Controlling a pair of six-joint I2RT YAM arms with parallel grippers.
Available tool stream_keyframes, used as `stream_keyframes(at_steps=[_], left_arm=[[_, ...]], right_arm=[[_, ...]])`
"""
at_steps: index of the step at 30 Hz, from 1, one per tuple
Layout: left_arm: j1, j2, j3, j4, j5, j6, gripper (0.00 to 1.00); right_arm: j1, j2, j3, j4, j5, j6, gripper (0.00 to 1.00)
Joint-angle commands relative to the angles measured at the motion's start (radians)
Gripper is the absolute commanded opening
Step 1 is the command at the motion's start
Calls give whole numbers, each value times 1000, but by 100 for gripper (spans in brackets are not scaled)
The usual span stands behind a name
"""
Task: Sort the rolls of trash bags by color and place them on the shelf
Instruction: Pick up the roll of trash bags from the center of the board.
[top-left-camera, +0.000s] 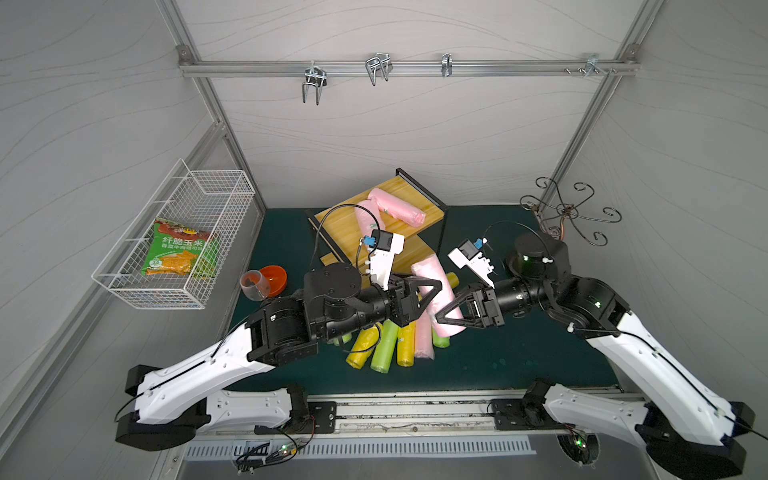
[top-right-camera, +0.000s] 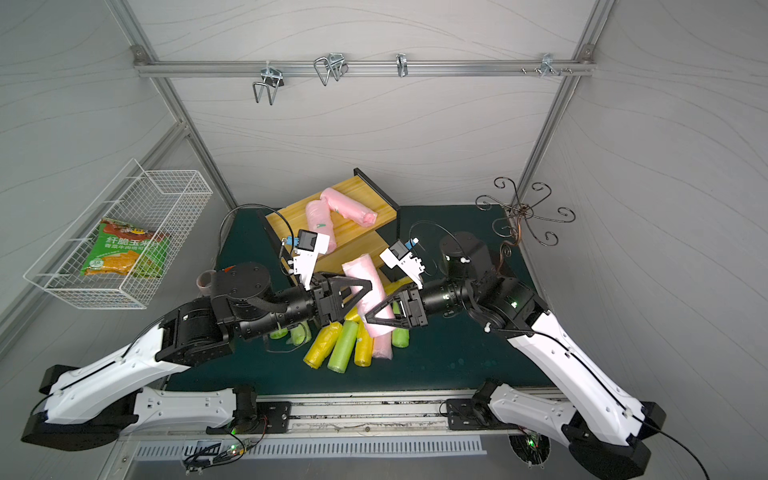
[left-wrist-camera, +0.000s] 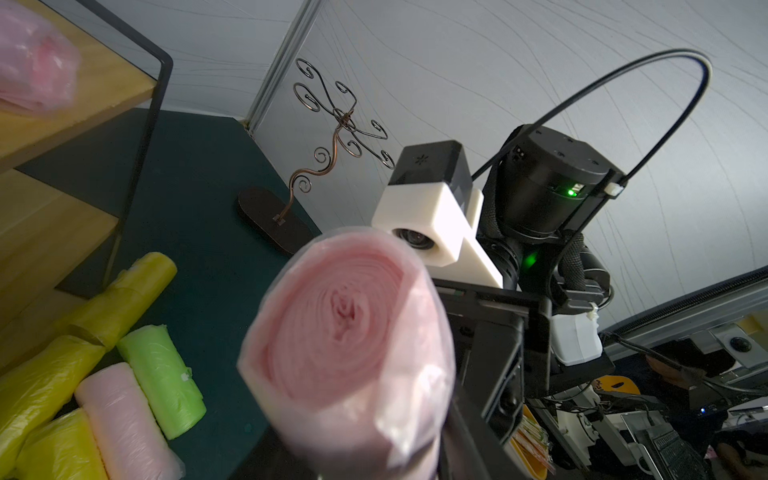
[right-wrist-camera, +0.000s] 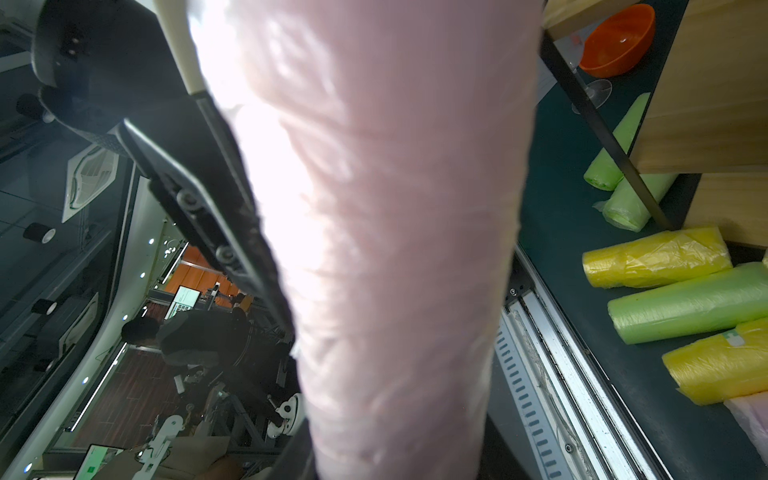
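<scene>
Far left: wire basket (top-left-camera: 216, 187) on the wall with a snack packet (top-left-camera: 178, 253) inside, then orange bowl (top-left-camera: 275, 277) and clear cup (top-left-camera: 253, 284) on the green mat (top-left-camera: 519, 353); left gripper (top-left-camera: 430, 297) has its fingers (top-left-camera: 426, 281) either side of the upper part of the held pink roll (top-left-camera: 427, 272), close to it, can't tell if they actually clamp; the roll hangs tilted off the mat, just in front of the shelf (top-left-camera: 409, 189), above the loose pile of yellow, green and pink rolls (top-left-camera: 384, 347); right gripper (top-left-camera: 442, 313) partly closed, clamped on that roll's lower part, the roll sitting right between its fingers; two more pink rolls (top-left-camera: 399, 205) lie on the shelf's top board; curly wire stand (top-left-camera: 569, 212) far right
</scene>
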Motion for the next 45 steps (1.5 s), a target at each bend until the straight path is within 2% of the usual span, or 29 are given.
stream_keyframes(at_steps=[1, 3, 4, 5, 6, 8, 12, 15, 18, 21, 23, 25, 27, 30, 35, 45], left_arm=[[-3, 29, 38, 14, 28, 10, 29], [-3, 34, 53, -7, 15, 9, 12], [-3, 36, 65, -26, 3, 9, 4], [-3, 42, 86, -57, -17, 7, 0], [-3, 49, 114, -97, -42, 4, 0], [-3, 67, 179, -189, -98, 2, 0], [-3, 109, 351, -399, -230, 19, 0], [-3, 155, 522, -560, -351, 42, 0], [-3, 212, 707, -716, -499, 70, 0], [2, 285, 914, -858, -696, 115, 0], [58, 338, 1034, -928, -742, 150, 0], [200, 375, 1105, -974, -633, 155, 0], [338, 395, 1108, -978, -520, 155, 0], [500, 441, 1108, -1001, -372, 138, 0], [626, 514, 1107, -1012, -225, 118, 0], [746, 593, 1099, -1015, -58, 65, 0]], right_arm=[[9, 18, 37, 22, 3, -13, 0], [9, 23, 54, -5, 26, -19, 2], [9, 24, 69, -38, 54, -30, 17], [9, 30, 97, -99, 108, -58, 39], [9, 37, 137, -190, 179, -91, 52], [9, 47, 213, -352, 359, -146, 62], [8, 30, 314, -590, 775, -197, 66], [9, -8, 321, -669, 1016, -198, 67], [8, -45, 296, -694, 1135, -196, 67], [8, -70, 266, -684, 1150, -197, 67], [8, -73, 249, -677, 1138, -198, 67], [8, -73, 231, -663, 1115, -202, 67], [8, -75, 211, -649, 1090, -203, 66], [8, -79, 179, -630, 1057, -203, 66], [8, -93, 117, -606, 1016, -192, 65], [8, -102, 43, -573, 973, -178, 64]])
